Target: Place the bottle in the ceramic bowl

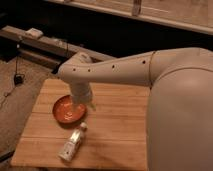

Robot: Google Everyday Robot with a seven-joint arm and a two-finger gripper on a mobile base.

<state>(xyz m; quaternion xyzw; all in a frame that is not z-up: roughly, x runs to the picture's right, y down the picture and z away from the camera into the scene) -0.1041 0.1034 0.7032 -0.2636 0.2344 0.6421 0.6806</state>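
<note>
I see the bottle (72, 143), whitish with a tan cap, lying on its side on the wooden table (122, 127), cap end just beside the orange-red ceramic bowl (61, 111). My arm (115, 75) reaches across from the right, wrist bent down. The gripper (83, 103) hangs over the bowl's right edge. I cannot tell how far open it is.

Table (122, 127): light wooden planks, boards running left to right.
Ceramic bowl (66, 110): stands upright on the table's left part.
Bottle (72, 144): lies on its side near the front edge, cap end just beside the bowl.
Gripper (85, 103): hangs over the bowl's right rim, above the table.
</note>
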